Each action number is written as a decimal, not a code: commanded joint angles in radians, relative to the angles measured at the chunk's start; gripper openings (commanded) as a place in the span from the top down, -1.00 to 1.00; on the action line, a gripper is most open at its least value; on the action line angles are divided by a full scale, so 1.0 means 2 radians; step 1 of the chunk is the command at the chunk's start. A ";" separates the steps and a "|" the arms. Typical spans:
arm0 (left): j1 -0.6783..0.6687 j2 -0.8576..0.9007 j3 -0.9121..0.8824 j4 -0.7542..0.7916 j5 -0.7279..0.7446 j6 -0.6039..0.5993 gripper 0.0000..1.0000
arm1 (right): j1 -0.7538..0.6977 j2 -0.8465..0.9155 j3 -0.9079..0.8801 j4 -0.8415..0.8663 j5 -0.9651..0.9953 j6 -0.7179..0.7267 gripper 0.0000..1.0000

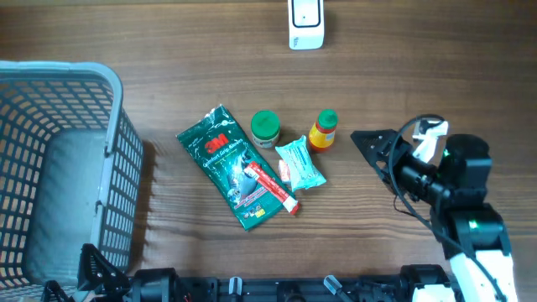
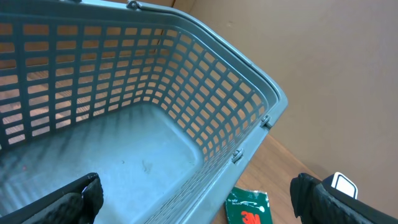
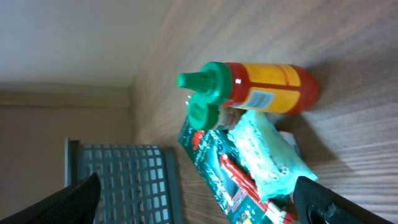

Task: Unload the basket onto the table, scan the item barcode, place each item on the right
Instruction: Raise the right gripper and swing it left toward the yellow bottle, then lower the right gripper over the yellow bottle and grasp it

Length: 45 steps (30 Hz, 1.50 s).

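Orange sauce bottle (image 3: pixel 267 87), green-capped, stands just ahead of the right gripper (image 1: pixel 369 153), whose fingers are spread wide and empty. Beyond the bottle sit a green-lidded jar (image 1: pixel 265 127), a pale teal packet (image 1: pixel 300 164) and a dark green pouch (image 1: pixel 222 155) with a red tube (image 1: pixel 275 188) lying on it. The left gripper (image 2: pixel 196 208), fingers also spread and empty, hangs over the grey basket (image 2: pixel 205 93). The white scanner (image 1: pixel 305 23) stands well apart from both grippers. The bottle's label shows a barcode.

Brown wood-grain table (image 1: pixel 419 50); plain beige wall (image 2: pixel 348 74) behind.
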 commanded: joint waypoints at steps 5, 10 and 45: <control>0.002 -0.005 -0.008 -0.014 0.004 -0.003 -1.00 | 0.002 0.049 0.011 0.000 -0.022 0.002 -0.98; 0.002 -0.004 -0.008 -0.014 0.004 -0.003 -1.00 | 0.002 0.050 0.011 0.001 -0.033 0.002 -0.99; 0.002 -0.004 -0.008 -0.014 0.004 -0.003 -1.00 | 0.077 0.154 0.200 -0.109 0.150 -0.163 -0.99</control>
